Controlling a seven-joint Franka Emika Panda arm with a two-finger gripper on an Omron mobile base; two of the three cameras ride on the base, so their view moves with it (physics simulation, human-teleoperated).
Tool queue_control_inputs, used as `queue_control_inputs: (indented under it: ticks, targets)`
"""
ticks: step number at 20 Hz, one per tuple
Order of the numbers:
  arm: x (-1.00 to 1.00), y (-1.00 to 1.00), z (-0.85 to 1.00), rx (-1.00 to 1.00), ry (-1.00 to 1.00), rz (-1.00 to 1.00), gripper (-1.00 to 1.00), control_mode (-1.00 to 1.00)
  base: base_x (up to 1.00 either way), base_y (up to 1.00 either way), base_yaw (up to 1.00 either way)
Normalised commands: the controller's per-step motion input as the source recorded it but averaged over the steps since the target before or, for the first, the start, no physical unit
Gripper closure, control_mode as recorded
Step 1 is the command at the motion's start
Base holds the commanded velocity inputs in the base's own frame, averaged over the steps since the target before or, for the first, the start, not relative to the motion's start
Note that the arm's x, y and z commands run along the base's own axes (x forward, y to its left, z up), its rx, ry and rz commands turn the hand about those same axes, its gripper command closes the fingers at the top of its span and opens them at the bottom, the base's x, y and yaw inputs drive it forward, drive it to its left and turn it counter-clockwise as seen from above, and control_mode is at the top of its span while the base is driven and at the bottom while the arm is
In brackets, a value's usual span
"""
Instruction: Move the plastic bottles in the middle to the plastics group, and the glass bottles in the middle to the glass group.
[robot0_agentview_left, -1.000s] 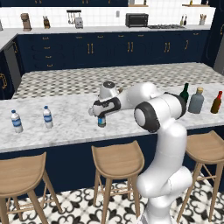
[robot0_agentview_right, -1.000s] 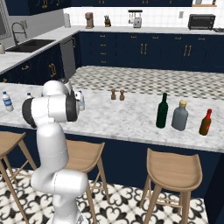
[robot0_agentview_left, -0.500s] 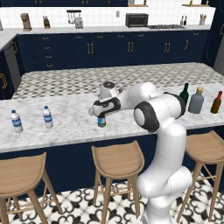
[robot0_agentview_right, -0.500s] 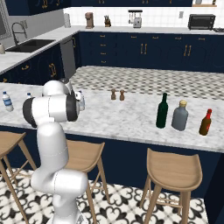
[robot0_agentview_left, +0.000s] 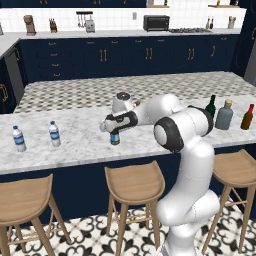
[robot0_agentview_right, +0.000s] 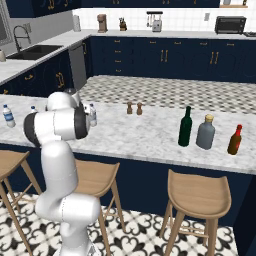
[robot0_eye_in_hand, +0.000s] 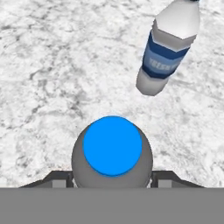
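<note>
The tool (robot0_eye_in_hand: 112, 177) sits narrowed around the grey blue-topped can (robot0_eye_in_hand: 112, 151) on the marble counter (robot0_eye_in_hand: 52, 65); a labelled clear bottle (robot0_eye_in_hand: 168, 48) stands near.

We see home kitchen, rendered. Navy cabinets (robot0_agentview_left: 100, 57) with brass handles line back wall at 12 o'clock; toaster oven (robot0_agentview_left: 156, 22), knife block (robot0_agentview_left: 53, 25) and stand mixer (robot0_agentview_right: 156, 21) on their worktop. Sink (robot0_agentview_right: 31, 50) with tall tap at 10 o'clock in right base view. Marble-topped island (robot0_agentview_left: 75, 145) across centre, wooden bar stools (robot0_agentview_left: 134, 182) tucked beneath at 6 o'clock. Patterned black-and-white floor tiles (robot0_agentview_right: 150, 240) below. White tiled backsplash (robot0_agentview_left: 120, 17) behind.
</note>
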Motion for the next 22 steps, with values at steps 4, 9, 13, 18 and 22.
queue_control_inputs:
  ticks: [4, 9, 13, 18, 22]
  targets:
    - [-0.09, 0.68, 0.41, 0.01, -0.02, 0.01, 1.00, -1.00, 0.00, 0.00, 0.00]
    - [-0.02, 0.86, 0.28, 0.01, 0.02, 0.09, 1.00, -1.00, 0.00, 0.00, 0.00]
    - [0.00, 0.87, 0.15, 0.03, 0.06, 0.14, 1.00, -1.00, 0.00, 0.00, 0.00]
    - [0.04, 0.70, 0.01, 0.02, 0.07, 0.14, 1.00, -1.00, 0.00, 0.00, 0.00]
    - [0.02, 0.38, 0.00, 0.00, 0.00, 0.08, 1.00, -1.00, 0.00, 0.00, 0.00]
